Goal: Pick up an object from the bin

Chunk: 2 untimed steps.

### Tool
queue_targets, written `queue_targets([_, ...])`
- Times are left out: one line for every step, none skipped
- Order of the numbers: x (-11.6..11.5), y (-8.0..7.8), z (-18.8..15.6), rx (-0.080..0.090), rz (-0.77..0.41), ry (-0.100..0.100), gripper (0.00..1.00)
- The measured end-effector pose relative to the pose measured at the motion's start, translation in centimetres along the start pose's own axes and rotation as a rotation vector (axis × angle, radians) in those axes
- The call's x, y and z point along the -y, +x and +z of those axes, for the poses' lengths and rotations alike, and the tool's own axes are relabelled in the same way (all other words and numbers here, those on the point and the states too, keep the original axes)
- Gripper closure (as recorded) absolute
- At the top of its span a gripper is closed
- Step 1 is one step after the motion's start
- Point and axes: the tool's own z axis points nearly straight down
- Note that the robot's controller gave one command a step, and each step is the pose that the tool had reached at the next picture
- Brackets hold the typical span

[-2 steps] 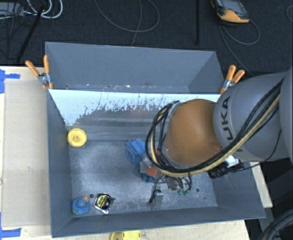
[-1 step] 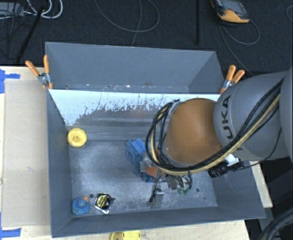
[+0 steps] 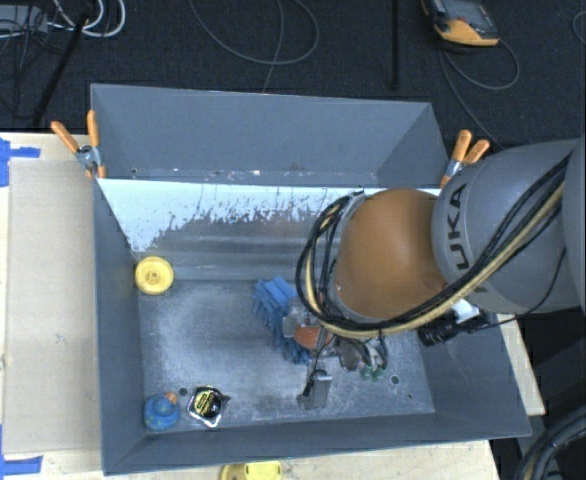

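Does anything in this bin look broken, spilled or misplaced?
Nothing looks spilled or broken. The yellow disc, the blue ridged piece and the black-and-yellow thing lie loose and well apart. The bin's back wall and floor show pale scratches.

Place: a robotics lab.
Robot: an industrial arm (image 3: 518, 223) wrapped in cables.
Set-up: a grey metal bin (image 3: 263, 133) beneath it.
Floor: dark carpet (image 3: 223, 63) strewn with loose cords (image 3: 273, 28).

grey metal bin (image 3: 223, 358) floor | blue bristly thing (image 3: 272, 302): just beside gripper (image 3: 314, 393), toward back wall | yellow disc (image 3: 154, 275): well left of gripper | yellow-black tape measure (image 3: 205, 405), blue round thing (image 3: 160, 411): left of gripper, by front wall
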Motion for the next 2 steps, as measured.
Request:
queue_targets([1.6, -0.8, -4.4, -0.004, -0.101, 0.004, 0.00])
queue_targets([2.6, -2.3, -6.8, 0.018, -0.083, 0.003, 0.00])
